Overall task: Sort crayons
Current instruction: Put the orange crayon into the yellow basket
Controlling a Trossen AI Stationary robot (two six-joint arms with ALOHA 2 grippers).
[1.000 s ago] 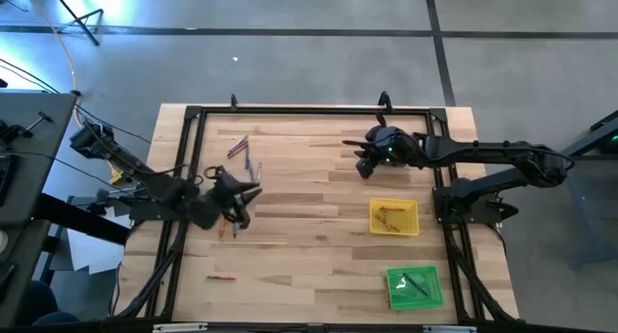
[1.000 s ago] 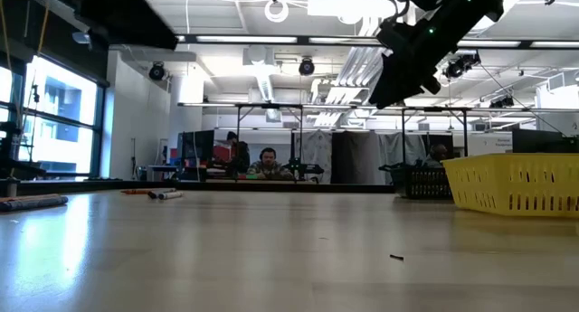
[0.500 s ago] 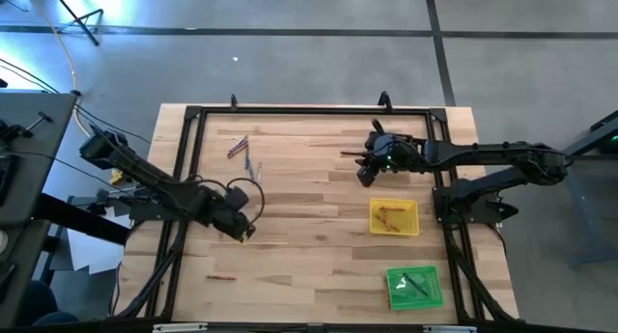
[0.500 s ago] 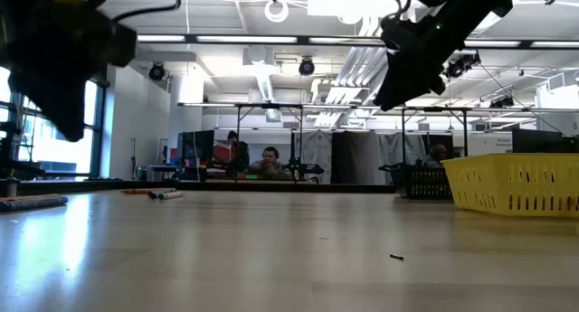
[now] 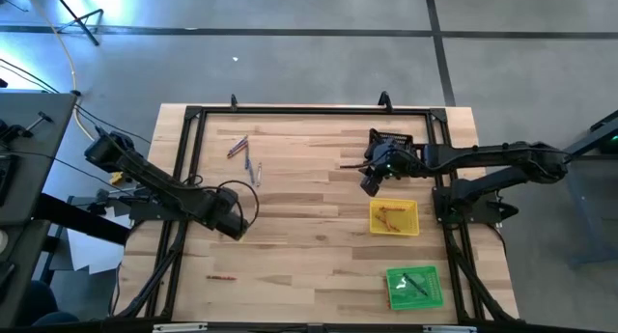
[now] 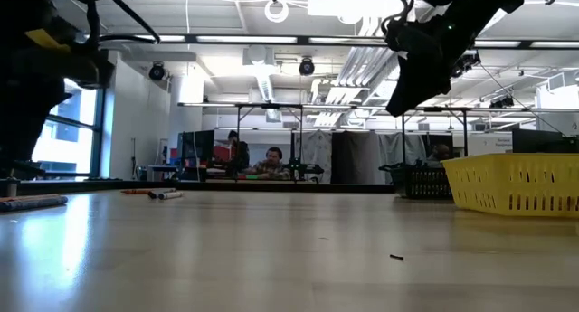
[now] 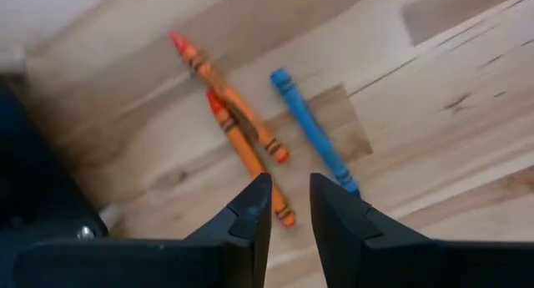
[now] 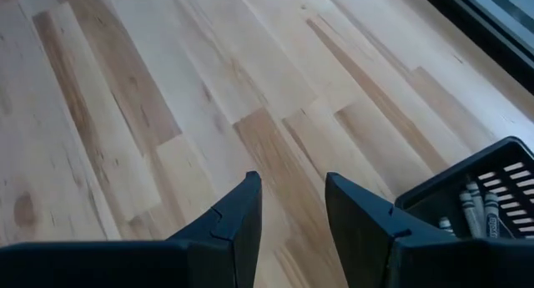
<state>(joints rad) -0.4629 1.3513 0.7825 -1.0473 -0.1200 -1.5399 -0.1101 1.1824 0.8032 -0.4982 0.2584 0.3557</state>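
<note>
Your left gripper [image 7: 289,206] hangs empty, fingers slightly parted, above two orange crayons [image 7: 238,129] and a blue crayon [image 7: 312,129] on the table's [image 5: 309,208] left side. Your right gripper [image 8: 289,206] is open over bare wood beside the black tray [image 8: 471,196] of grey crayons [image 8: 476,206].

Crayons [image 7: 242,125] on table [image 5: 309,203], left of trays [image 5: 394,216].

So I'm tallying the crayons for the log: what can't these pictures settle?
- Black tray: cut off by the right wrist view's edge, so its count is unknown.
- Yellow tray: its wall hides the contents in the low view.
- Green tray: crayons too small to count from above.
- Loose crayons: colours unclear in the high view.
</note>
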